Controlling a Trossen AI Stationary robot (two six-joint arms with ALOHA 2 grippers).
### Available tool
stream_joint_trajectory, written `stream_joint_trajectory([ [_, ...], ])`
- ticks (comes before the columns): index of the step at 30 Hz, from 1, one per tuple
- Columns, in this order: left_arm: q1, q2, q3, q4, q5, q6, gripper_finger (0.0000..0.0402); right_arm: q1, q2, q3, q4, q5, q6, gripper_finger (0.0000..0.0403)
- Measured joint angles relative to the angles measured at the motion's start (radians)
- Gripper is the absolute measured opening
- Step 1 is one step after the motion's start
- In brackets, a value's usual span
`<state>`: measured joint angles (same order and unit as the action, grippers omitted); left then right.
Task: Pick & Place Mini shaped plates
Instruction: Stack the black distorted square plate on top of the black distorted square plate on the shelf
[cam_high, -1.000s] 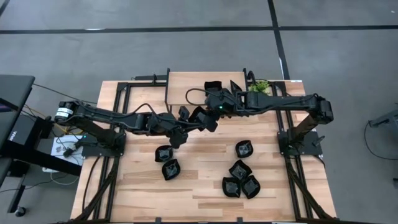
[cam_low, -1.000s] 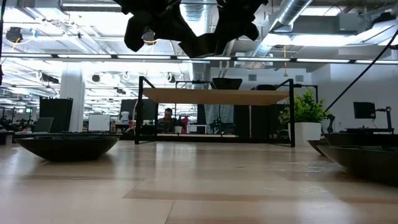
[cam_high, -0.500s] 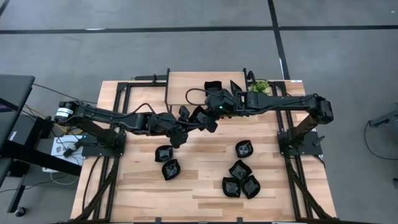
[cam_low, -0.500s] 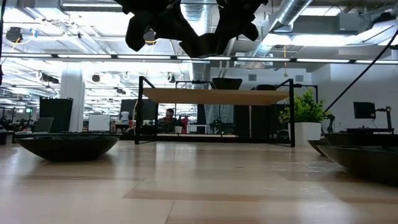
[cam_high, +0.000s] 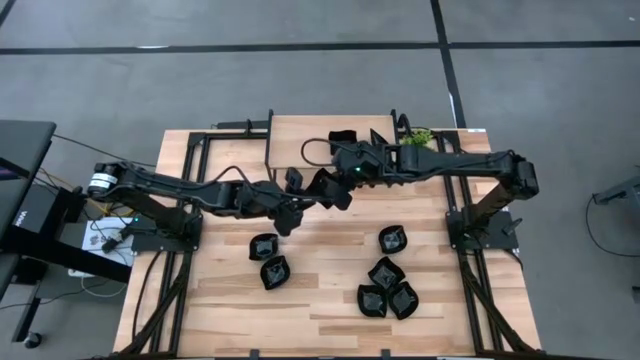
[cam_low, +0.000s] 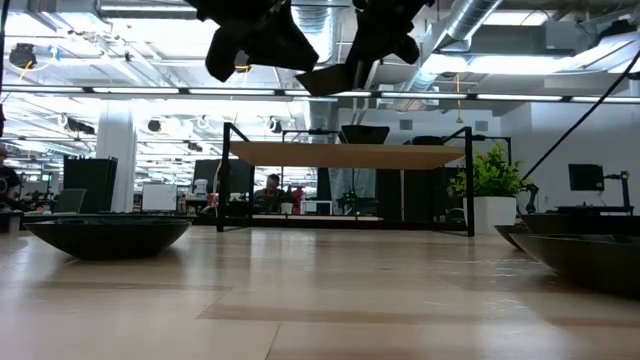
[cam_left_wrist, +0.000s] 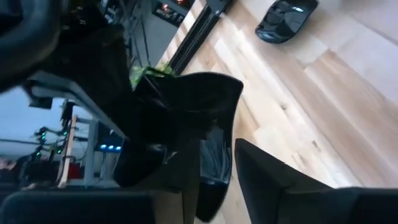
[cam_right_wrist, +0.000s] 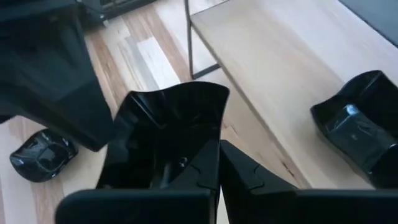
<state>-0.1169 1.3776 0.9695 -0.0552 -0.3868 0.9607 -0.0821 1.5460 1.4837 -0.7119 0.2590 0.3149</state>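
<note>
A glossy black square mini plate with a wavy rim (cam_right_wrist: 168, 130) (cam_low: 328, 80) hangs in the air over the table's middle, near the far shelf (cam_high: 322, 186). My right gripper (cam_right_wrist: 217, 186) (cam_high: 340, 190) is shut on it. My left gripper (cam_left_wrist: 214, 186) (cam_high: 298, 193) is open right beside it, with one edge of the plate (cam_left_wrist: 211, 180) between its spread fingers. In the low view a gap shows between the left gripper (cam_low: 255, 50) and the plate. Several other black plates lie on the table (cam_high: 263, 246) (cam_high: 385, 272). My right gripper pinches the plate by its side wall (cam_right_wrist: 214, 155), one finger inside the dish (cam_right_wrist: 180, 171) and one outside (cam_right_wrist: 261, 180). The plate is lifted clear of the table, tilted, reaching out past the fingertips toward the left arm.
Two plates lie left of centre (cam_high: 274, 271), one at right centre (cam_high: 392, 239), and a cluster of three near the right front (cam_high: 404, 299). Two more plates sit on the raised far shelf (cam_high: 342, 138) (cam_right_wrist: 360, 130). A small potted plant (cam_high: 418, 138) stands beside the shelf.
A second ago both grippers crowded together around the plate. They have since drawn apart, and the low view shows light between the left gripper and the plate. The right gripper has shifted slightly toward the far edge, carrying the plate, which has tipped a little.
</note>
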Motion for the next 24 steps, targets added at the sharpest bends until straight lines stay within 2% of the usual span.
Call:
stream_joint_trajectory([
  [9, 0.014, -0.091, -0.001, -0.005, -0.052, -0.093, 0.0112, -0.084, -0.069, 0.0, -0.034, 0.005, 0.001, 0.0],
  [15, 0.079, -0.206, -0.001, -0.044, -0.03, -0.314, 0.0112, -0.223, -0.113, 0.0, -0.033, 0.006, 0.005, 0.0],
  [20, 0.135, -0.291, 0.0, -0.094, 0.043, -0.525, 0.0112, -0.347, -0.103, 0.0, -0.038, -0.019, 0.153, 0.0],
  [24, 0.153, -0.346, -0.001, -0.153, 0.055, -0.651, 0.0112, -0.379, -0.068, 0.0, -0.044, -0.014, 0.311, 0.0],
])
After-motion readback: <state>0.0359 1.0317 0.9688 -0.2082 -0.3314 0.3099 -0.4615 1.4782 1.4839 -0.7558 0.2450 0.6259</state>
